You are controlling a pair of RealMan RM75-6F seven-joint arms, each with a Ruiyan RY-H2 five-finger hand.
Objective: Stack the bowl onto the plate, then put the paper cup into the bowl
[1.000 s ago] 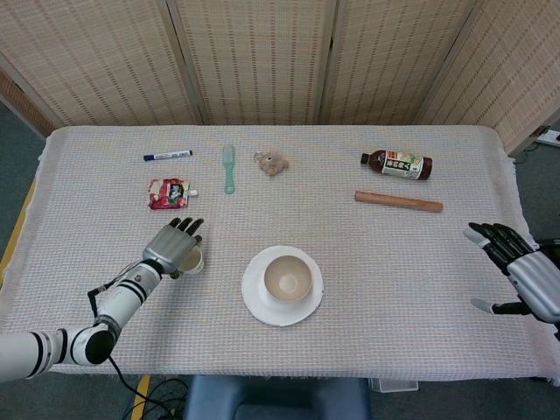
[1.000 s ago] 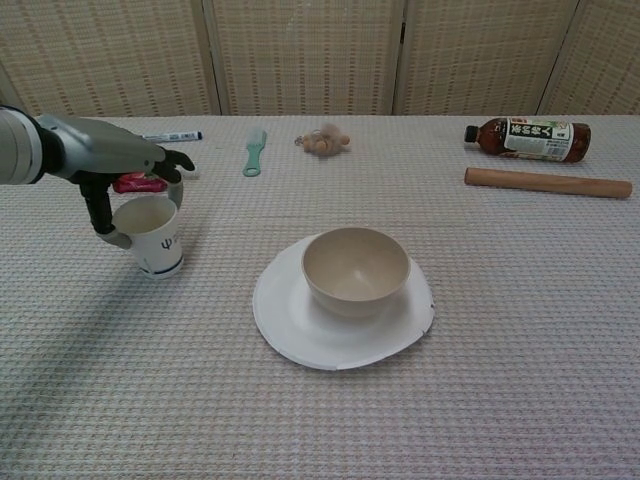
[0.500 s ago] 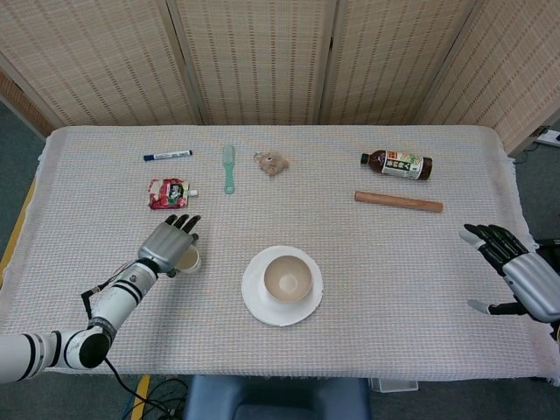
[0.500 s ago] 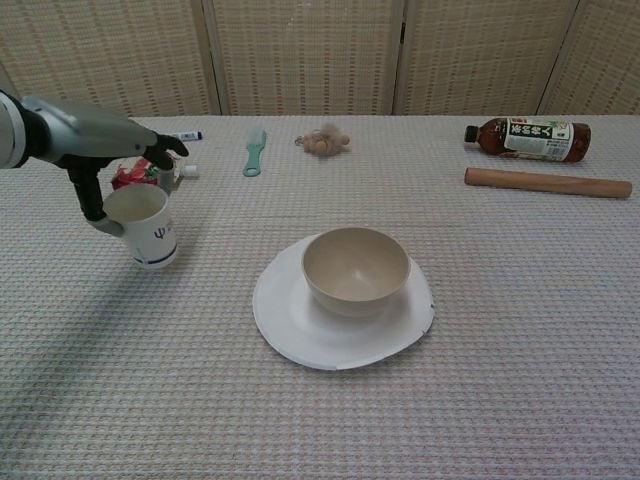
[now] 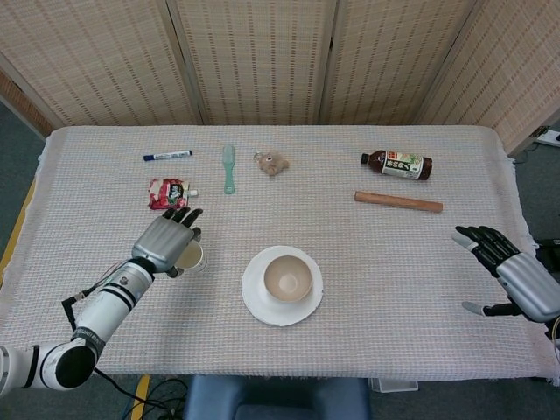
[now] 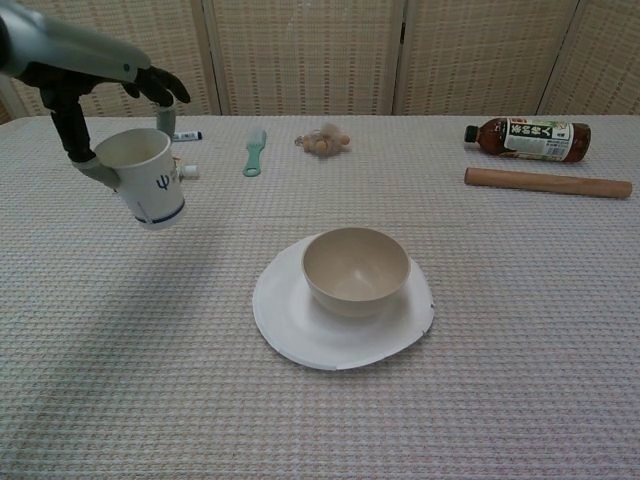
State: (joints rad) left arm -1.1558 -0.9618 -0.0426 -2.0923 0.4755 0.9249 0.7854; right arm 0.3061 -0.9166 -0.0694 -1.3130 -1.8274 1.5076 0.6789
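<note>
A beige bowl (image 5: 288, 278) (image 6: 356, 270) sits on the white plate (image 5: 255, 302) (image 6: 290, 322) near the table's front middle. My left hand (image 5: 166, 241) (image 6: 95, 80) holds the white paper cup (image 5: 192, 255) (image 6: 146, 176) by its rim, lifted off the cloth and tilted, well to the left of the bowl. My right hand (image 5: 507, 275) hovers at the table's right edge with fingers spread and nothing in it; the chest view does not show it.
Along the far side lie a blue marker (image 5: 167, 156), a green comb (image 5: 228, 168), a small beige clump (image 5: 272, 163), a brown bottle (image 5: 396, 164) on its side and a wooden rolling pin (image 5: 398, 202). A red packet (image 5: 167, 192) lies just behind my left hand.
My left hand has lifted the paper cup up off the table and tilted it. The right hand has drifted slightly inward. Bowl and plate have not moved.
</note>
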